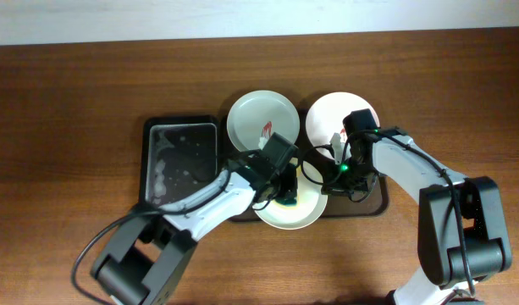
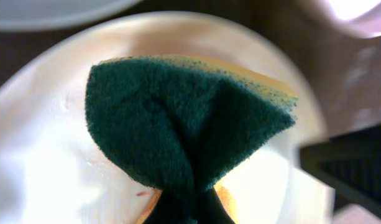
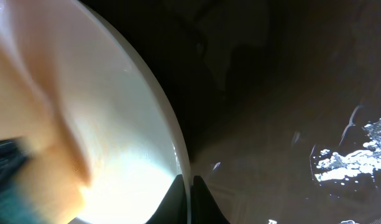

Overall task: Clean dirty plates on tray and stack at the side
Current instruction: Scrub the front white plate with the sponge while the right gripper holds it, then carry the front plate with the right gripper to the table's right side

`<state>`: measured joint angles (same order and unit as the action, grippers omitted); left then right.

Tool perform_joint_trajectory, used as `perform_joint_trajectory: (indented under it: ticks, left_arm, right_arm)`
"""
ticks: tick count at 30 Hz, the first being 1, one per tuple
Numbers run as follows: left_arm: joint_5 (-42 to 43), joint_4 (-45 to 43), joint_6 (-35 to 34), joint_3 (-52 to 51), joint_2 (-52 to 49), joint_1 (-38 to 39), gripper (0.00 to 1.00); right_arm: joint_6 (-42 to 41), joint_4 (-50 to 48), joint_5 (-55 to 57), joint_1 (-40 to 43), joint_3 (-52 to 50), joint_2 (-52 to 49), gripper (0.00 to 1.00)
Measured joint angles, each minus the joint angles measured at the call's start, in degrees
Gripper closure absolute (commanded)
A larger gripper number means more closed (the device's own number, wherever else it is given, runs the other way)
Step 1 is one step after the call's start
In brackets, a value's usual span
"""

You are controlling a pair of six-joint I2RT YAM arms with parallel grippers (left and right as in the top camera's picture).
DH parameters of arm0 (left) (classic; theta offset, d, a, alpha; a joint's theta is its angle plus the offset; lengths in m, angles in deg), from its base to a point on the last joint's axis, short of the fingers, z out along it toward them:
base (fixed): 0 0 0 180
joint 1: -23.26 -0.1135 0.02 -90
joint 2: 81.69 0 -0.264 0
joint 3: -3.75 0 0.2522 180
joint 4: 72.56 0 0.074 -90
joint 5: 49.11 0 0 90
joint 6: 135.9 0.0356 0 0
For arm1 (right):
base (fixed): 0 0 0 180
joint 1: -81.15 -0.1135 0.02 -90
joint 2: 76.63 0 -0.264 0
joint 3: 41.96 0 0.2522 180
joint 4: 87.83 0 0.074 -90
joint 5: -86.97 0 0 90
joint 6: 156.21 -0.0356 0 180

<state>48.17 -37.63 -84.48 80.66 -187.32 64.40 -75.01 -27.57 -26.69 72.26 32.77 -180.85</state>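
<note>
Three plates lie on the dark brown tray [image 1: 373, 206]: a pale green plate [image 1: 252, 117] with a red smear at the back left, a white plate [image 1: 327, 114] with a red smear at the back right, and a near plate [image 1: 297, 216] in front. My left gripper [image 1: 284, 193] is shut on a green and yellow sponge [image 2: 184, 118] pressed on the near plate [image 2: 47, 143]; a small red mark remains beside it. My right gripper [image 1: 331, 172] is shut on that plate's rim [image 3: 185, 168].
A smaller black tray [image 1: 181, 161] with wet streaks lies left of the brown tray. Brown tabletop surrounds both trays.
</note>
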Motion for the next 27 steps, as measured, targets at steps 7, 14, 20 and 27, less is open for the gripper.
perform_joint_trajectory:
  ticks: [7, 14, 20, 27]
  left_arm:
    - [0.7, 8.9, 0.07, 1.68, -1.01, -4.24, 1.0]
    - [0.55, 22.29, 10.14, 5.42, 11.15, -9.4, 1.0]
    - [-2.93, 26.03, 19.8, 5.64, 12.0, -27.19, 1.0]
    - [-4.37, 26.32, 26.03, 3.61, 10.19, -32.28, 1.0]
  right_arm:
    - [-0.02, -0.02, -1.11, -0.02, 0.0, 0.0, 0.96]
    - [0.02, -0.28, 0.24, 0.0, 0.0, 0.0, 0.7]
    - [-0.07, -0.17, -0.26, 0.0, -0.96, 0.0, 0.96]
    - [-0.02, 5.81, 12.35, 0.02, 4.46, 11.1, 0.96]
